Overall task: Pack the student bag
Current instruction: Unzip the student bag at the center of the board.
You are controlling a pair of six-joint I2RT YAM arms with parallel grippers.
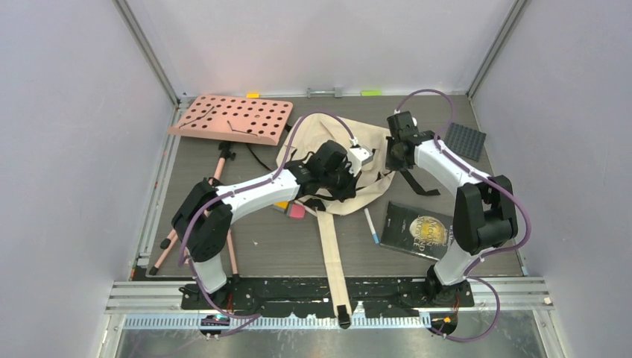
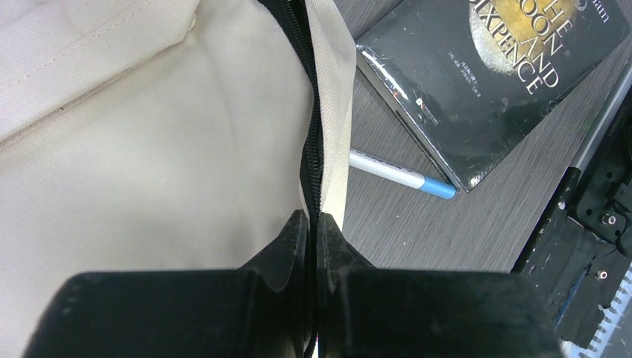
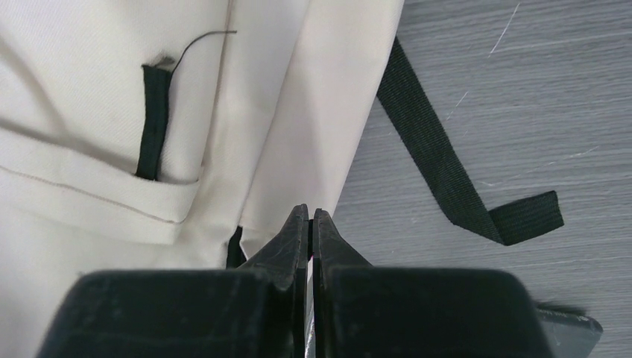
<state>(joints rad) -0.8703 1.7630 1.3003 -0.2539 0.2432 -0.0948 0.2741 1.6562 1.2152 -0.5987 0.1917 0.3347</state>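
Left wrist view shows the left gripper [image 2: 314,224] clenched on the zip [image 2: 312,149] edge of the bag [image 2: 149,171] lying mid-table, the right gripper [image 3: 309,220] pinching its far rim: best pull both apart evenly, widening the mouth.

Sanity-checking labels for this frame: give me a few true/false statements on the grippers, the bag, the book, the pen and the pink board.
1. The left gripper and the right gripper are both shut on the student bag. True.
2. The book is inside the bag. False: it lies on the table, right of the bag.
3. The pen lies between bag and book. True.
4. The pink board sits at the near right. False: far left.
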